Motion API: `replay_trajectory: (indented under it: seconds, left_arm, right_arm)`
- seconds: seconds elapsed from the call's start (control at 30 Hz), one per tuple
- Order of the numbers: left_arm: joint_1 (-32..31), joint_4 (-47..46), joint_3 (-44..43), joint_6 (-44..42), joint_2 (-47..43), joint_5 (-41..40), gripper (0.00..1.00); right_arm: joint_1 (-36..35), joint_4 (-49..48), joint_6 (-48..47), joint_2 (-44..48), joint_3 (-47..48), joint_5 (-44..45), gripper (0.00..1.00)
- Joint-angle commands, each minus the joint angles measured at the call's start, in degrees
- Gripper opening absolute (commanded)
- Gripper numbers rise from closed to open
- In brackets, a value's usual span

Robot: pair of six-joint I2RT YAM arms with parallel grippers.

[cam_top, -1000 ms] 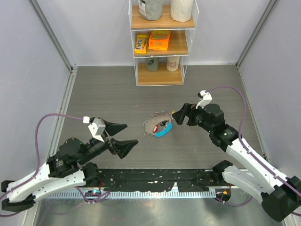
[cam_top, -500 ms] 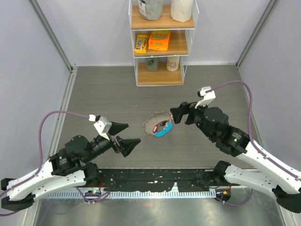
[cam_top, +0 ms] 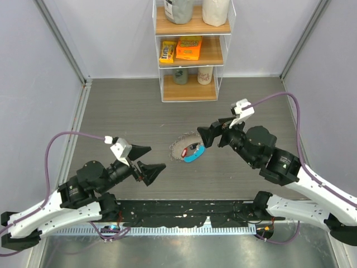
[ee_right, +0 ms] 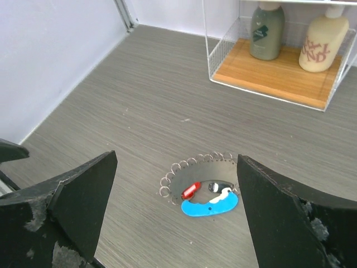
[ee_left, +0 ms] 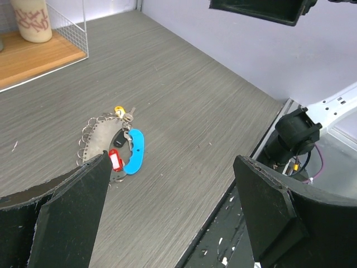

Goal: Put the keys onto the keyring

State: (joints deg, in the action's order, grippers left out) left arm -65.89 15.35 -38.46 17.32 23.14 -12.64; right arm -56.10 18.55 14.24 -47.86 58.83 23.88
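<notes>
Rising away from the keyring [cam_top: 182, 145], the right gripper [cam_top: 202, 137] gapes wide and empty, like the left gripper [cam_top: 158, 157]; grasping seems not yet begun.

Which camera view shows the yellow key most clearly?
The left wrist view: the yellow key lies unobstructed at the far edge of the keyring. In the top external and right wrist views I cannot make it out.
</notes>
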Motion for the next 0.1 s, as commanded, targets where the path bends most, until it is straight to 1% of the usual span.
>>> replay_trajectory:
  seconds: [0.0,0.07]
  left_arm:
    - [-0.1,-0.9,-2.1,-0.7,0.2,-1.4,1.0]
    - [0.0,-0.9,-1.9,-0.7,0.1,-1.6,1.0]
  right_arm:
    - [-0.2,-9.6,-2.6,4.6,-2.6,-0.5,0.95]
    - [-0.2,-11.9,-4.5,5.7,-4.9,0.4,0.95]
